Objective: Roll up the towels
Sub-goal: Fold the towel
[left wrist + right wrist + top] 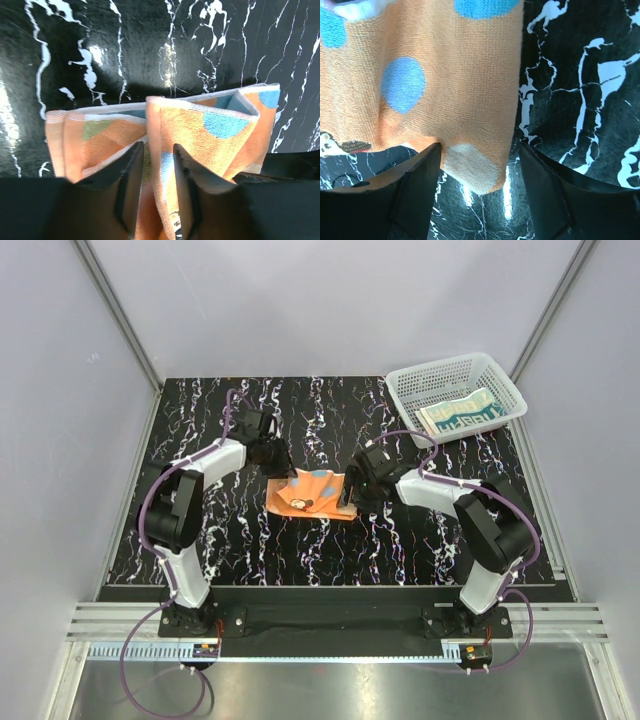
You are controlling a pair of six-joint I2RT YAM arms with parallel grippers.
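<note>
Black marbled table (250,550): the orange towel (312,494) lies folded at centre. My left gripper (157,175) pinches a fold at its ten o'clock edge, likely to start unfolding. My right gripper (477,165) gapes wide at three o'clock, holding nothing. At two o'clock the cream towel (460,412) sits in a basket (420,375).

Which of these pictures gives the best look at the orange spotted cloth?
The top external view: only there is nearly the whole orange towel seen, small but with its outline, lying mid-table. The left wrist view shows its folded layers up close. The right wrist view shows just a blue-dotted corner.
</note>
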